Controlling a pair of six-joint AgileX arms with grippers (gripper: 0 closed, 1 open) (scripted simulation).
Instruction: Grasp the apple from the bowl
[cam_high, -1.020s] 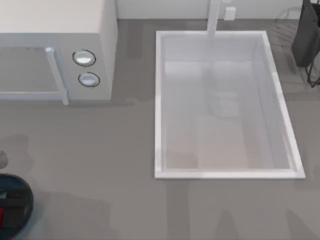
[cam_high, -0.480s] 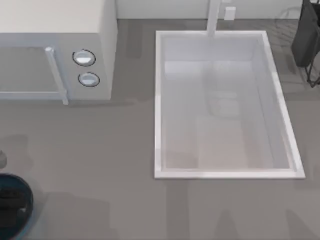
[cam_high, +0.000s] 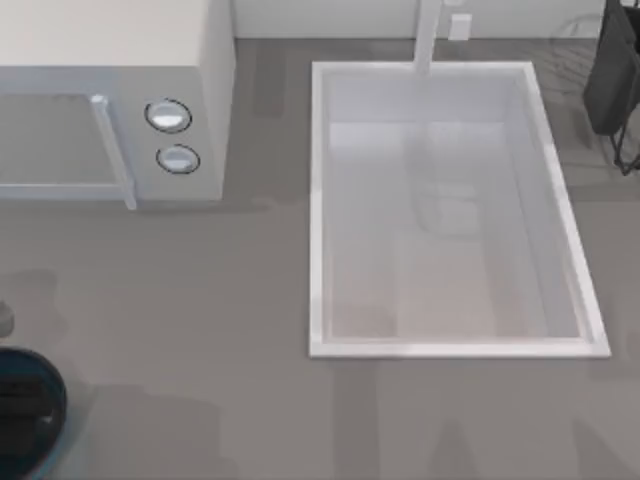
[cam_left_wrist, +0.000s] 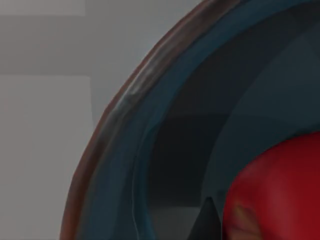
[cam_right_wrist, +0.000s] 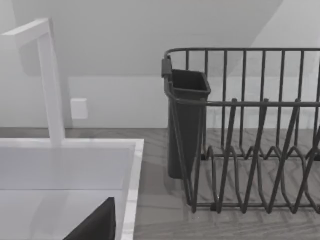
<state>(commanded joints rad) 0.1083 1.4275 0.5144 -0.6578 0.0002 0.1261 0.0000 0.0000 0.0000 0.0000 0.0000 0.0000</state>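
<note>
Glossy glaze, matt counter

We saw the bowl (cam_left_wrist: 125, 150) as glossy dark teal, its rim worn-looking and brownish, and the apple (cam_left_wrist: 280, 195) inside it shone smooth red. Beside the bowl, the counter (cam_high: 200, 300) looked matt grey; the sink (cam_high: 318, 200) and microwave (cam_high: 215, 90) were smooth white, and the dish rack (cam_right_wrist: 250, 150) past the sink was dark wire.

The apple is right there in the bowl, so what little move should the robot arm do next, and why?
Probably ease the left arm a touch lower and shut its fingers. The left wrist view looks close into the bowl, with the apple right beside a dark fingertip, so it seems almost within the grip.
</note>
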